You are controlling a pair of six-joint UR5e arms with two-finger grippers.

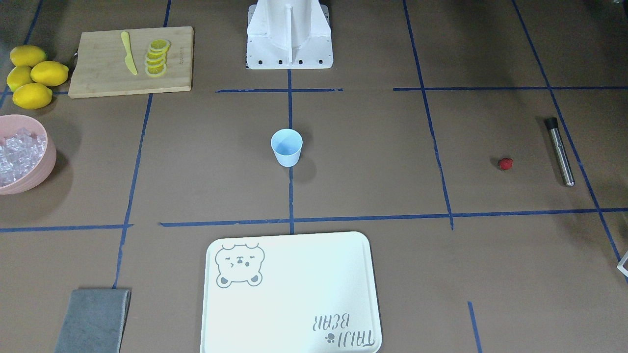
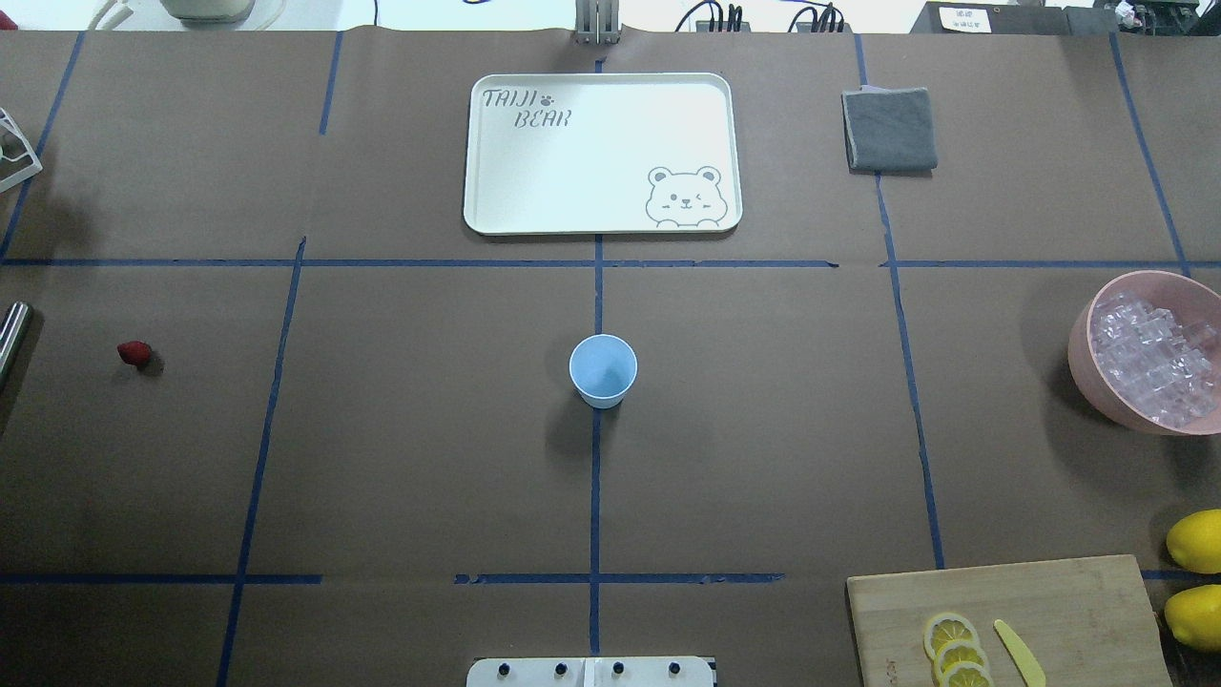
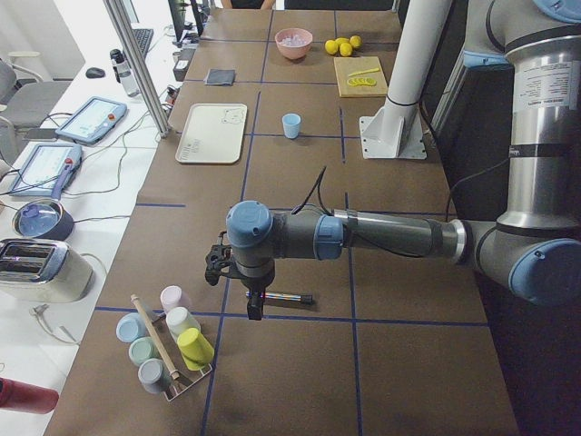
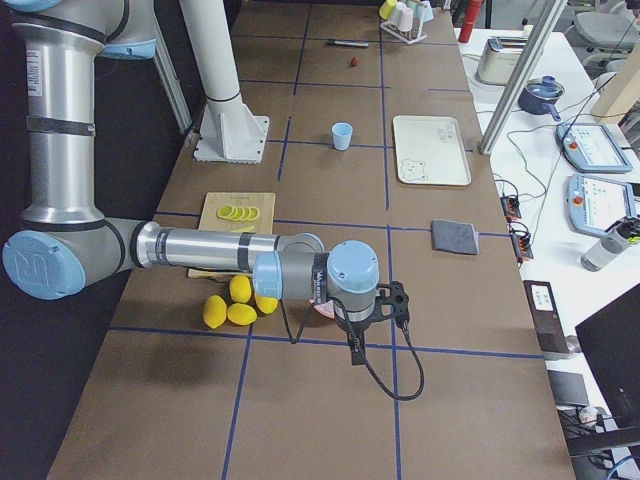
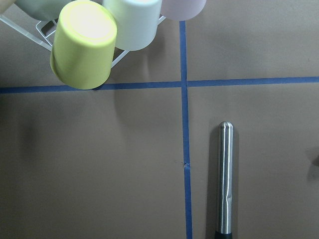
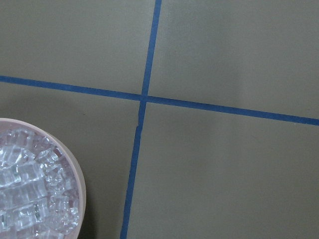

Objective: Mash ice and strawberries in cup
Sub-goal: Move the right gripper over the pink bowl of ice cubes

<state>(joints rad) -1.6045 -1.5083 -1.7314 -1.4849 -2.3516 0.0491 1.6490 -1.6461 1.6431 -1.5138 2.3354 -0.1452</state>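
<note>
Dead centre of the front view: empty cup (image 1: 286,147).
Strawberry (image 1: 506,163) far right near the steel muddler (image 1: 560,152), ice (image 1: 17,152) at left edge in the pink bowl (image 1: 50,152); left gripper (image 3: 238,277), right gripper (image 4: 372,312): spread or closed, can't tell. Risk: slick cubes slipping, light cup tipping.

Left arm (image 3: 381,234) was stretched out level, its wrist well clear of the cup (image 3: 290,125) at one table end. Left gripper (image 3: 260,293): jaw state unreadable. Right arm (image 4: 200,248) mirrored it beyond the cup's other side. Right gripper (image 4: 397,300): unreadable too.
</note>
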